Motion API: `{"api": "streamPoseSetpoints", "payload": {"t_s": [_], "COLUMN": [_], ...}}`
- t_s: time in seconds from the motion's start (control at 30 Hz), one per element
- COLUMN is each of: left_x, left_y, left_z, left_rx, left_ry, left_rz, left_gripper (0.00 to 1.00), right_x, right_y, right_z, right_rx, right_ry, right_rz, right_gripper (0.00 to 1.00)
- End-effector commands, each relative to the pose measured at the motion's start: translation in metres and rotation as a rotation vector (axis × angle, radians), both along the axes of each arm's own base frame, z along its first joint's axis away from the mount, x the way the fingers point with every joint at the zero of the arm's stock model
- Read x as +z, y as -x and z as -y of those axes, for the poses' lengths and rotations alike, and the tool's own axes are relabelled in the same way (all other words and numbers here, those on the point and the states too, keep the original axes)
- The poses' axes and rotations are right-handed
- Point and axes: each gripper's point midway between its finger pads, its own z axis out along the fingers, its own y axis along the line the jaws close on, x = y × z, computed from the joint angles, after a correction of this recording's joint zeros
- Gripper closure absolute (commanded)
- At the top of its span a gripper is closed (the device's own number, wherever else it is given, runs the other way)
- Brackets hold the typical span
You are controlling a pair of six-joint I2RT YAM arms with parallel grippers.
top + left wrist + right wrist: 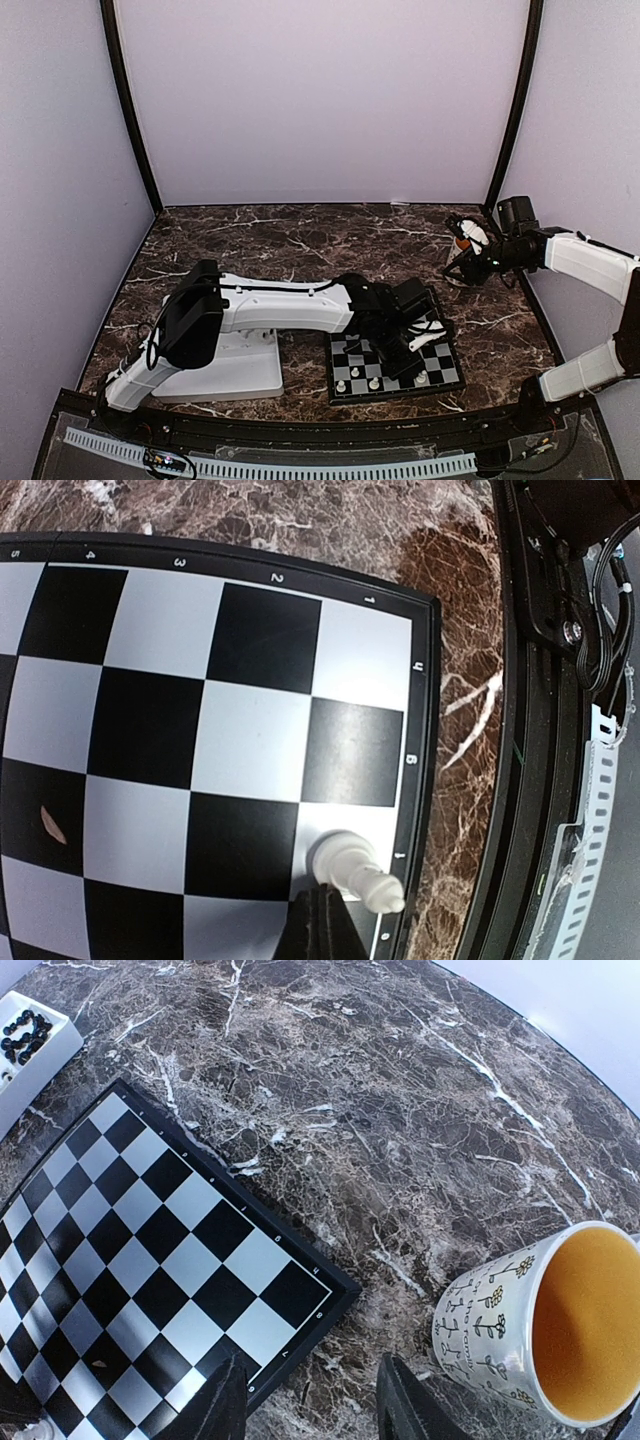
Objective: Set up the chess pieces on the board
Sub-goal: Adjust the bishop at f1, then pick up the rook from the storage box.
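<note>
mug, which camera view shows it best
Right wrist: the mug sits close in the corner, flower print and orange inside plain. Top external shows it small and mostly hidden; left wrist shows nothing of it.

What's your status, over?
Left claw at white piece on board edge, grip unclear. Right claw open, empty, beside mug. Nothing blocking.

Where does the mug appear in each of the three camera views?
Top view: the mug stands at the far right of the table, beyond the board.
Left wrist: not in it.
Right wrist: bottom right, right of the board's corner.
Shared landmark: the board.
</note>
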Motion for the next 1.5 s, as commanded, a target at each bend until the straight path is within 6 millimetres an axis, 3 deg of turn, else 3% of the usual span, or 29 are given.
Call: {"api": "streamPoseSetpoints", "payload": {"t_s": [0.0, 0.17, 0.3, 0.43, 0.57, 0.6, 0.7, 0.73, 0.77, 0.8, 0.83, 0.87, 0.9, 0.93, 0.97, 1.03, 1.27, 1.47], "left_x": [0.011, 0.012, 0.018, 0.05, 0.099, 0.113, 0.126, 0.124, 0.122, 0.118, 0.126, 0.107, 0.115, 0.098, 0.103, 0.079, 0.039, 0.017], "left_y": [0.004, 0.001, -0.012, -0.032, -0.054, -0.062, -0.099, -0.104, -0.123, -0.123, -0.137, -0.135, -0.144, -0.141, -0.146, -0.139, -0.135, -0.136], "left_z": [0.004, 0.002, -0.012, -0.035, -0.063, -0.075, -0.121, -0.143, -0.166, -0.19, -0.214, -0.236, -0.256, -0.274, -0.287, -0.315, -0.353, -0.362], "left_rx": [-0.011, 0.001, 0.037, 0.087, 0.14, 0.178, 0.35, 0.411, 0.488, 0.544, 0.618, 0.659, 0.719, 0.75, 0.792, 0.824, 0.904, 0.92], "left_ry": [0.018, 0.003, -0.046, -0.046, 0.002, 0.014, -0.023, -0.053, -0.086, -0.112, -0.113, -0.168, -0.157, -0.201, -0.182, -0.227, -0.286, -0.308], "left_rz": [-0.011, 0.003, 0.06, 0.115, 0.244, 0.278, 0.342, 0.335, 0.355, 0.347, 0.366, 0.344, 0.35, 0.331, 0.333, 0.294, 0.19, 0.151], "left_gripper": [1.0, 1.0, 1.0, 1.0, 0.86, 0.8, 0.72, 0.71, 0.71, 0.7, 0.7, 0.69, 0.69, 0.69, 0.69, 0.69, 0.7, 0.71], "right_x": [-0.002, -0.003, -0.003, -0.003, -0.003, -0.003, -0.003, -0.004, -0.004, -0.004, -0.004, -0.004, -0.004, -0.004, -0.004, -0.005, -0.003, 0.005], "right_y": [0.0, 0.0, 0.0, 0.0, 0.0, 0.0, 0.0, 0.0, 0.0, 0.0, 0.0, 0.0, 0.0, 0.0, 0.0, 0.0, 0.004, 0.012], "right_z": [-0.001, -0.001, -0.001, -0.002, -0.002, -0.002, -0.003, -0.003, -0.003, -0.003, -0.003, -0.003, -0.003, -0.003, -0.004, -0.005, -0.008, -0.014], "right_rx": [0.008, 0.008, 0.011, 0.012, 0.014, 0.015, 0.018, 0.018, 0.02, 0.02, 0.021, 0.021, 0.021, 0.022, 0.023, 0.028, 0.049, 0.093], "right_ry": [-0.009, -0.009, -0.012, -0.014, -0.015, -0.016, -0.02, -0.02, -0.021, -0.02, -0.019, -0.02, -0.019, -0.02, -0.022, -0.026, -0.04, -0.068], "right_rz": [-0.005, -0.006, -0.009, -0.008, -0.012, -0.014, -0.014, -0.016, -0.018, -0.016, -0.016, -0.017, -0.017, -0.015, -0.018, -0.023, -0.024, -0.01], "right_gripper": [0.55, 0.54, 0.55, 0.55, 0.54, 0.55, 0.55, 0.55, 0.54, 0.54, 0.55, 0.54, 0.55, 0.55, 0.54, 0.54, 0.55, 0.55]}}
